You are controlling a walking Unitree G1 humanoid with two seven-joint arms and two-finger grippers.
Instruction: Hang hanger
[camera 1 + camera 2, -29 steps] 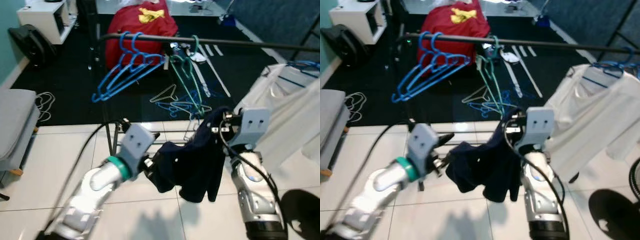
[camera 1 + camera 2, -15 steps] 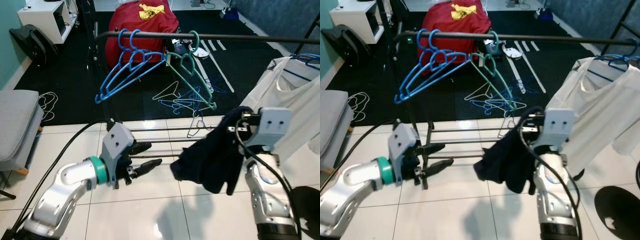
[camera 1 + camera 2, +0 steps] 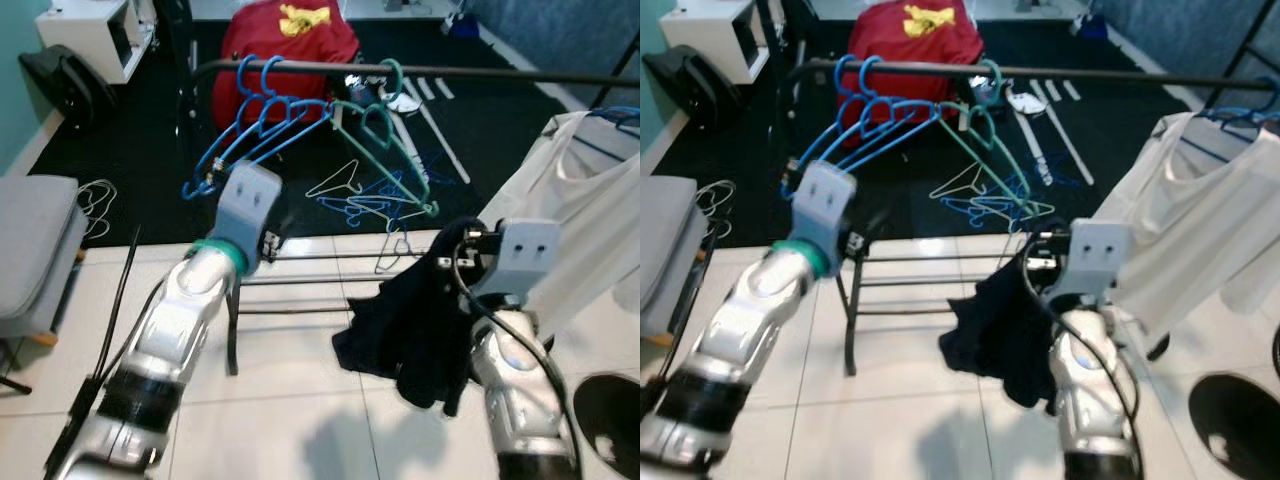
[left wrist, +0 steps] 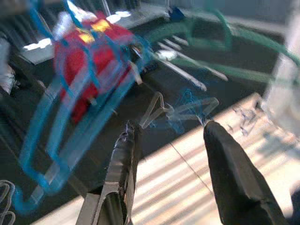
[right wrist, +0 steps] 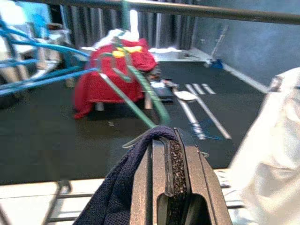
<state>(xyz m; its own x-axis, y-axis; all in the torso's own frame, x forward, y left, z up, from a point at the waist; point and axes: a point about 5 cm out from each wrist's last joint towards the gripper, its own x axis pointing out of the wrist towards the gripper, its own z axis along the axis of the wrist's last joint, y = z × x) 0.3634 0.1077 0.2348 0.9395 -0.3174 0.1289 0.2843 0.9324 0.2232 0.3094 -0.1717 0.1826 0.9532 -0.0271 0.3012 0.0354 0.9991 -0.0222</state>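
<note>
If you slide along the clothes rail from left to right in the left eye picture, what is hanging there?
Blue hangers → green hanger → white shirt on its blue hanger.

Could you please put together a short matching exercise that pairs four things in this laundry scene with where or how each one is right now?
Things:
1. dark garment
2. green hanger
3. white shirt
4. left gripper

States:
A. hanging empty on the rail
B. open, raised toward the blue hangers
C. clamped in the right gripper
D. hanging at the rail's far right end

Pairs: 1-C, 2-A, 3-D, 4-B
</note>
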